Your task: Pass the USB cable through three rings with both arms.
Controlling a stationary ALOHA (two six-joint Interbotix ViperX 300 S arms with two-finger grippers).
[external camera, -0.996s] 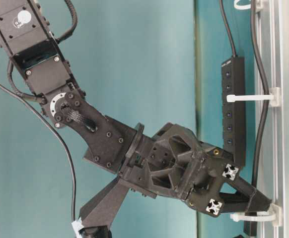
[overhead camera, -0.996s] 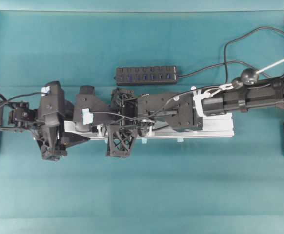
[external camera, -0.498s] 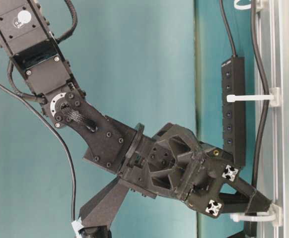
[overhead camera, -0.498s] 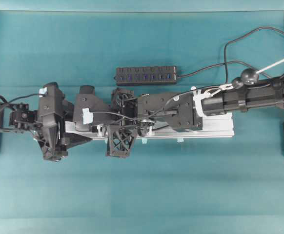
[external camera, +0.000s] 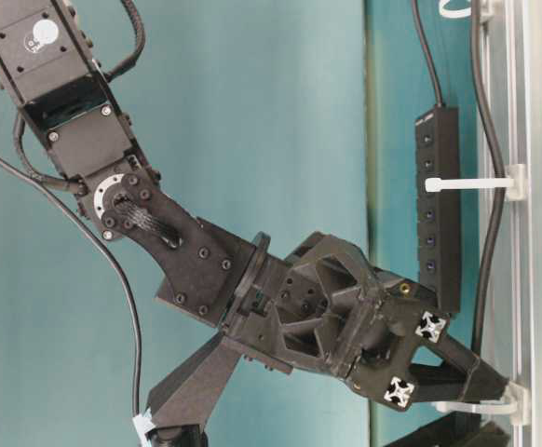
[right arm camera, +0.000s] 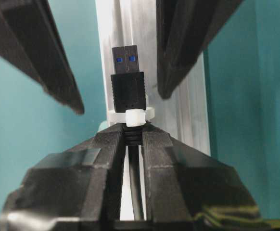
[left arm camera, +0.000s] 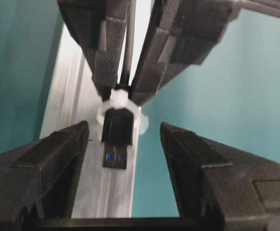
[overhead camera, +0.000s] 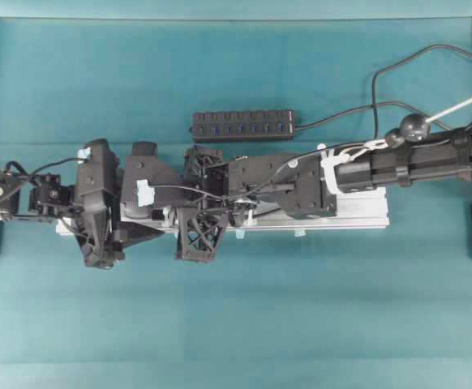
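Right gripper (right arm camera: 130,139) clamps the USB cable (right arm camera: 127,82) just behind a ring (right arm camera: 130,116), pushing its plug through so the wide-open left gripper (left arm camera: 123,144) can grab it.

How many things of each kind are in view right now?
USB cable: 1
white rings: 3
aluminium rail: 1
USB hub: 1
left end effector, right end effector: 2
Total: 8
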